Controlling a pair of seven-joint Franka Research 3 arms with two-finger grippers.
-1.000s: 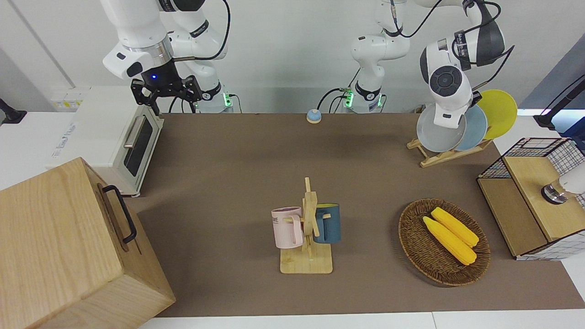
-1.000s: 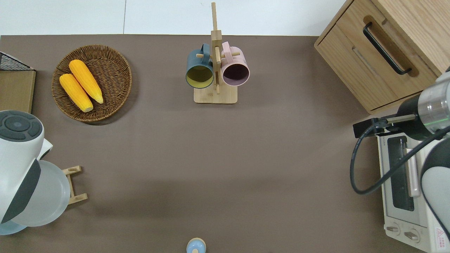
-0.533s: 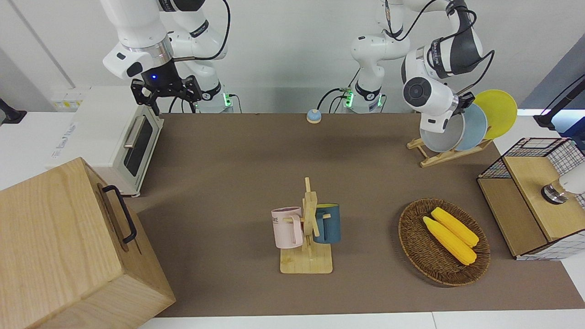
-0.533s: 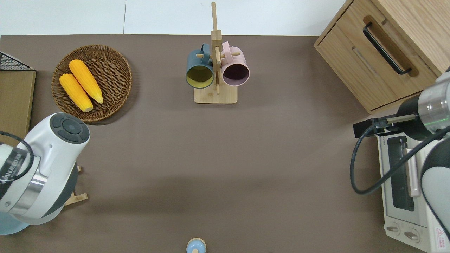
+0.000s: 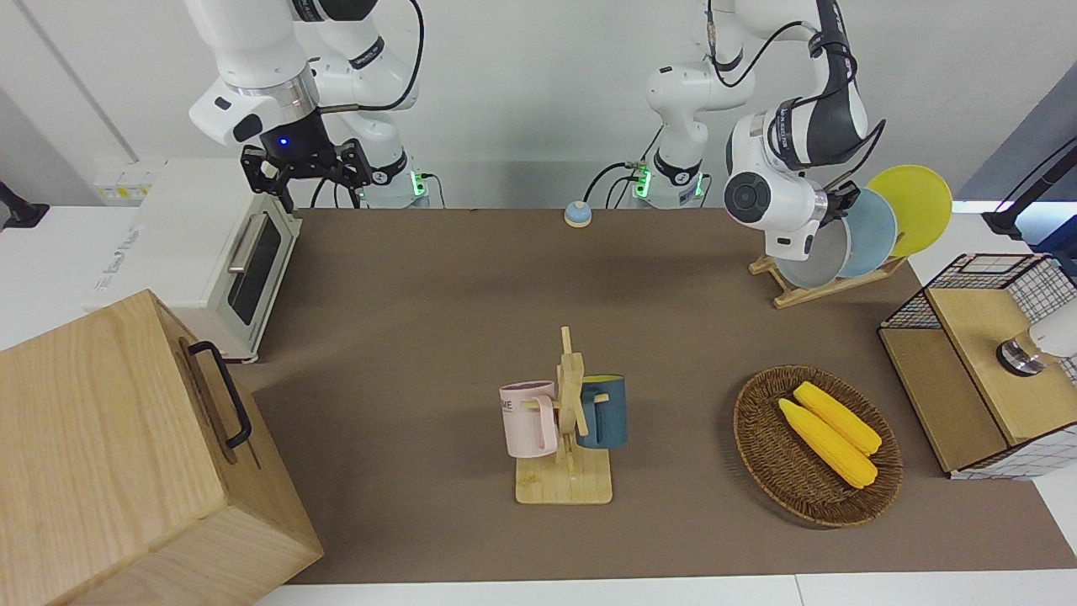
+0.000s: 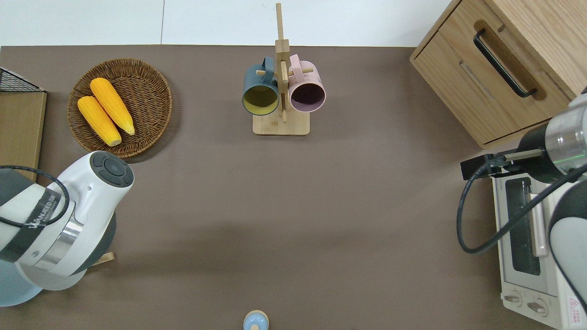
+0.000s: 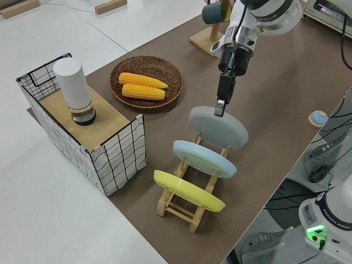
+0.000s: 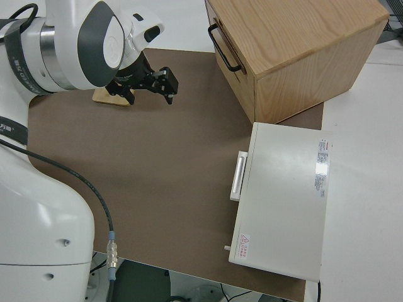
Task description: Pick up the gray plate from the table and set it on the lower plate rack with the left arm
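Gray plate [image 7: 219, 127] stands tilted in the lowest slot of the wooden plate rack [image 7: 181, 202], which sits on the brown table [image 5: 437, 320] at the left arm's end. The left gripper [image 7: 219, 108] pinches the plate's top rim, its fingers closed on it. On the same rack, a light blue plate [image 7: 204, 158] fills the middle slot and a yellow plate [image 7: 188, 190] the highest. A wicker basket [image 7: 146, 83] with two corn cobs [image 7: 142, 86] lies farther from the robots than the rack. The right arm is parked, its gripper [image 8: 153, 83] spread open.
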